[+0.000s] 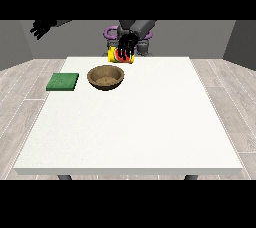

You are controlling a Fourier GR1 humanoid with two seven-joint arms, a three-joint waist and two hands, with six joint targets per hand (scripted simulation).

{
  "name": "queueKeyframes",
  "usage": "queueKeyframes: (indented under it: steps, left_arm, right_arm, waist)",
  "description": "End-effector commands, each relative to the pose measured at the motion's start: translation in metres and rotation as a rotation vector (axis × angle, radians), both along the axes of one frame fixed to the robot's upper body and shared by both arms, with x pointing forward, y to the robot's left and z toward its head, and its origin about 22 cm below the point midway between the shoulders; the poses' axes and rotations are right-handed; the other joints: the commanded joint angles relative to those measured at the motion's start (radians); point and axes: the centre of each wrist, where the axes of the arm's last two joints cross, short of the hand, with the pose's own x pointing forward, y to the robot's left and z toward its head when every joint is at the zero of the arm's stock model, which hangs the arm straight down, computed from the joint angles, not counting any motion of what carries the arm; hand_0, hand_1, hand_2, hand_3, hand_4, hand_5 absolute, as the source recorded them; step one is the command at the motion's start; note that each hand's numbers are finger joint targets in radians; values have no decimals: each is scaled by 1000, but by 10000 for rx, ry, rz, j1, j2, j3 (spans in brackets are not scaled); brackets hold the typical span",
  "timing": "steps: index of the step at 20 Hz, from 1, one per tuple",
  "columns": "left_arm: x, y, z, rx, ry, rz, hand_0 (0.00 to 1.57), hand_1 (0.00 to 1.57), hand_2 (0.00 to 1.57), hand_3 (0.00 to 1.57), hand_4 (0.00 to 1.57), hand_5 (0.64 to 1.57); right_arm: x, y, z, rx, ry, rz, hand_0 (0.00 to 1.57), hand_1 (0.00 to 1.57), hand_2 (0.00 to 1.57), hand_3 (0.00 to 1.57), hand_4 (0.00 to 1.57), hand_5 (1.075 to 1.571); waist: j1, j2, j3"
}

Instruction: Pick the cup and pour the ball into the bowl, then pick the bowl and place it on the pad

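Observation:
The yellow cup (122, 56) with red showing on its outside is tipped on its side over the table's far edge, just behind the brown bowl (105, 77). The hand at the view's right (127, 45) has its fingers curled over the cup from above. I cannot make out the ball, and the bowl's inside looks plain brown. The green pad (63, 81) lies flat to the left of the bowl. The hand at the view's left (40, 28) hangs raised beyond the table's far left corner, fingers spread, holding nothing.
The white table (150, 122) stretches wide towards the camera. The robot's torso (142, 32) stands behind the far edge. Wooden floor surrounds the table.

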Motion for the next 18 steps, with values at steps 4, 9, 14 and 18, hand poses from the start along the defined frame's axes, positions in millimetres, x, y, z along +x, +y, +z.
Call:
queueKeyframes:
  steps: [4,9,14,18]
  left_arm:
    - [9,-32,38,3532,-1057,375,1396,1396,1571,1571,1038,1571]
    - [-20,-52,27,4792,-318,-38,272,272,1258,1549,1040,1571]
    - [-32,-54,21,5312,492,-668,0,0,1140,1570,1119,1571]
    - [-15,-39,42,3395,-747,-190,0,0,1154,1494,1042,1567]
  right_arm:
    - [19,2,11,1,-203,330,0,0,0,265,691,1554]
    - [20,34,-24,169,93,663,0,0,0,327,686,1552]
    - [18,38,-22,54,690,459,0,0,0,165,706,1550]
    - [20,31,-16,185,-293,-97,0,0,0,178,737,1553]
  waist:
    - [-234,-23,-5]
    - [-609,-131,-8]
    - [-335,-739,-21]
    - [268,185,-22]
